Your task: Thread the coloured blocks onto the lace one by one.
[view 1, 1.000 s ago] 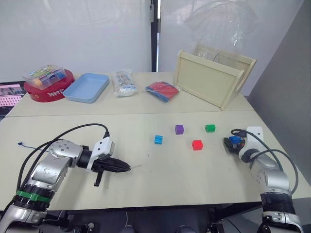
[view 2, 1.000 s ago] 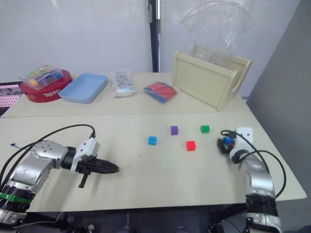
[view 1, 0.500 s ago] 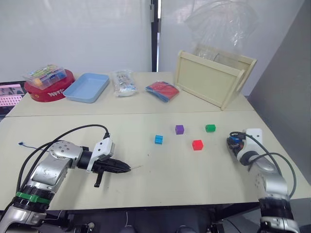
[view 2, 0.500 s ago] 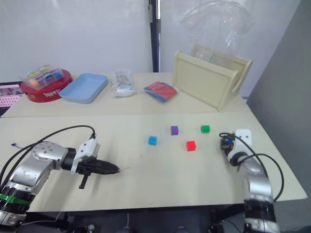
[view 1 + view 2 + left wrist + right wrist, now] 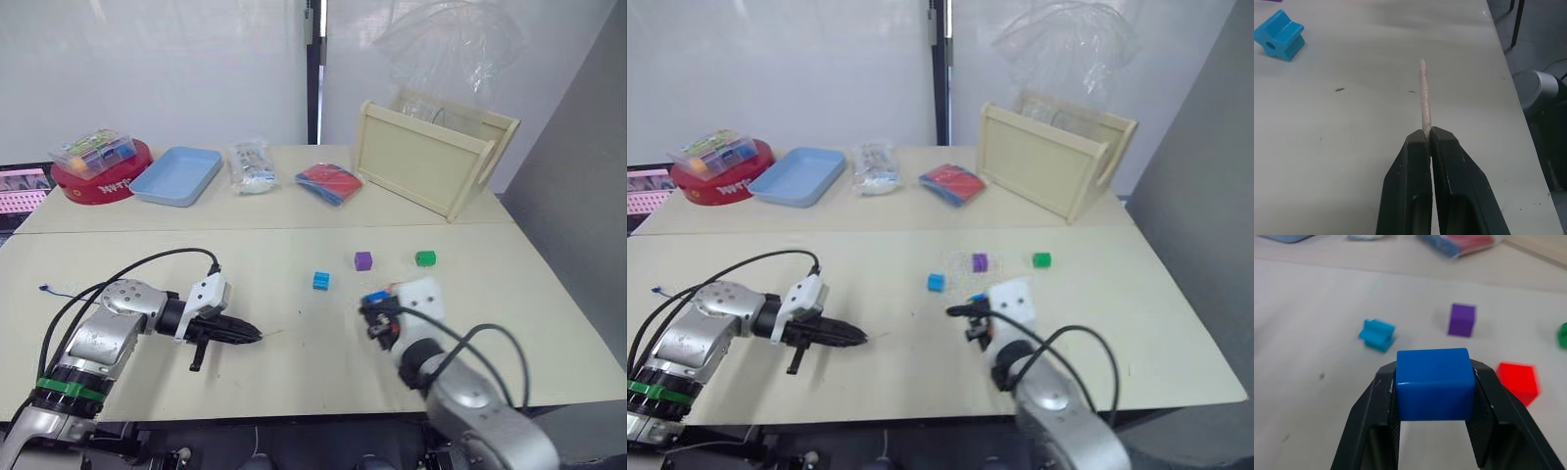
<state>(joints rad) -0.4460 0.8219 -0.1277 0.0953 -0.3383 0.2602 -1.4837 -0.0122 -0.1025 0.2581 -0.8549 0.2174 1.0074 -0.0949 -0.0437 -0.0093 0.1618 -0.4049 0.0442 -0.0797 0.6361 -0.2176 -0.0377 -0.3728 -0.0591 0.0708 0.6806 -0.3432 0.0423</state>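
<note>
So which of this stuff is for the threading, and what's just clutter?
Job: lace tip in left end effector; blue block in right end effector; cyan, purple, green, red blocks.

Clutter: blue tray, red tin, wooden crate, packets.

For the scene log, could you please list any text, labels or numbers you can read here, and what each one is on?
White lettering on the side of the red round tin: too blurred to read.
Printing on the clear packet by the blue tray: too small to read.
Nothing else legible.
</note>
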